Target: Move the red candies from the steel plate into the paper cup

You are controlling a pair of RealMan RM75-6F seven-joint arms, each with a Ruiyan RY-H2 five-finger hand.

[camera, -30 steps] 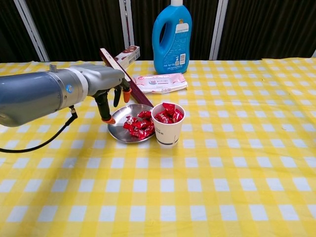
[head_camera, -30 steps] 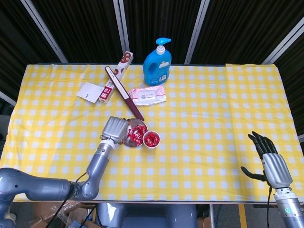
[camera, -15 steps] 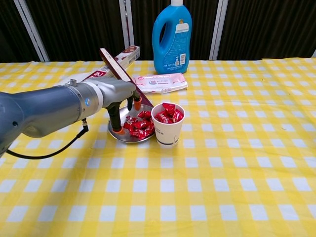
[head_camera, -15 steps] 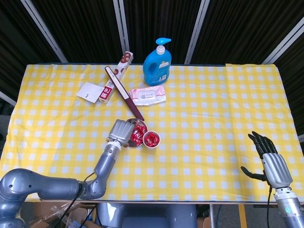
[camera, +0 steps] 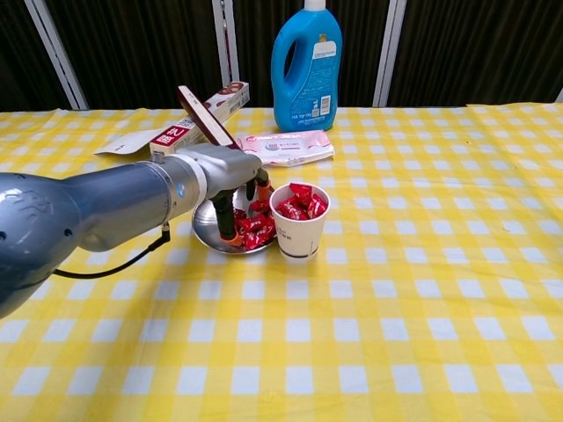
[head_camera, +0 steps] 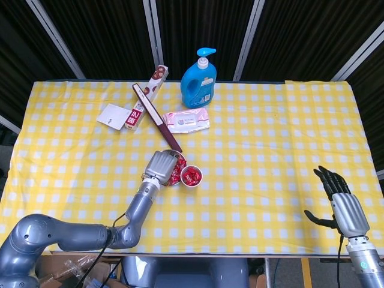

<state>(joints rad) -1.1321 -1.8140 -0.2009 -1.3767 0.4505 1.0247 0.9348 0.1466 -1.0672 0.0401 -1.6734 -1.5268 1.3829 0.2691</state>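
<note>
**Q:** so what's moved in the last second?

**A:** My left hand [camera: 233, 183]. A second ago it was off to the left of the steel plate [camera: 208, 234], fingers hanging down beside the rim. Now I've slid it right and down, so it sits right over the plate with my fingertips [camera: 228, 221] poking into the pile of red candies [camera: 255, 227]. From the head view the hand covers most of the plate.

**Q:** got one yet?

**A:** Honestly can't tell. My fingers are curled down into the pile, but neither view shows whether a candy is actually pinched between them. I'd call it mid-grab.

**Q:** and the cup?

**A:** The paper cup [camera: 298, 231] is just beside the plate on its right, upright, already heaped with red wrappers. Plenty of candies are on the plate too, so the job's partway done, I reckon.

**Q:** right hand doing anything?

**A:** Nope. My right hand [head_camera: 340, 201] hasn't budged, parked near the table's right front corner, fingers spread, holding nothing.

**Q:** next?

**A:** Probably close on a candy, lift, hop over the cup rim. It's a short trip, but the cup's so full one could roll off.
</note>
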